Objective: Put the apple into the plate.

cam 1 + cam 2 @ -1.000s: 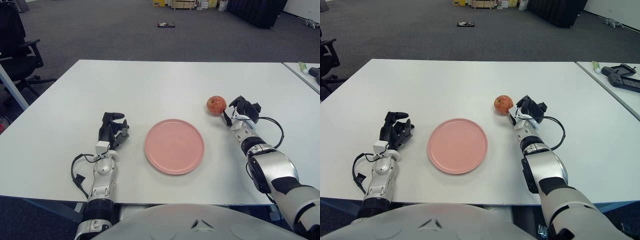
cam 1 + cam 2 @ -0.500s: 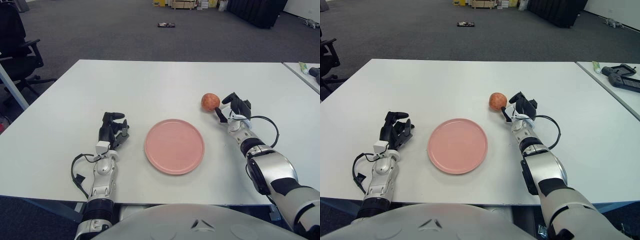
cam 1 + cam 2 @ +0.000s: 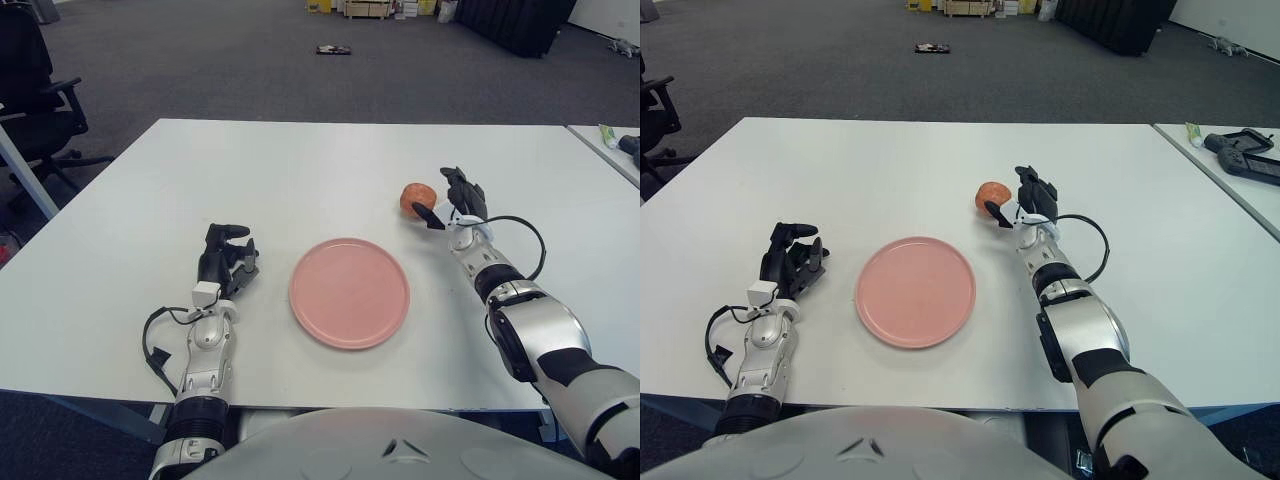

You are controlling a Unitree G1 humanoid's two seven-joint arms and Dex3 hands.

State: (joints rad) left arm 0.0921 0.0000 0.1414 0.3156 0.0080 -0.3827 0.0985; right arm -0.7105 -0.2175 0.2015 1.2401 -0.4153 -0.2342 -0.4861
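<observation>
Our right hand [image 3: 452,204] against the apple [image 3: 415,197], fingers spread around it (not closed), pink plate [image 3: 349,292] nearby, left hand [image 3: 224,262] curled beside it

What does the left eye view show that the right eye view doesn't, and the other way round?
Only the left eye view shows most of the black office chair at the far left. Only the right eye view shows the dark device on the neighbouring table at the far right in full.

Both show the white table, the pink plate, the apple beyond the plate's right side, the right hand open against the apple without gripping it, and the left hand, left of the plate, holding nothing.
</observation>
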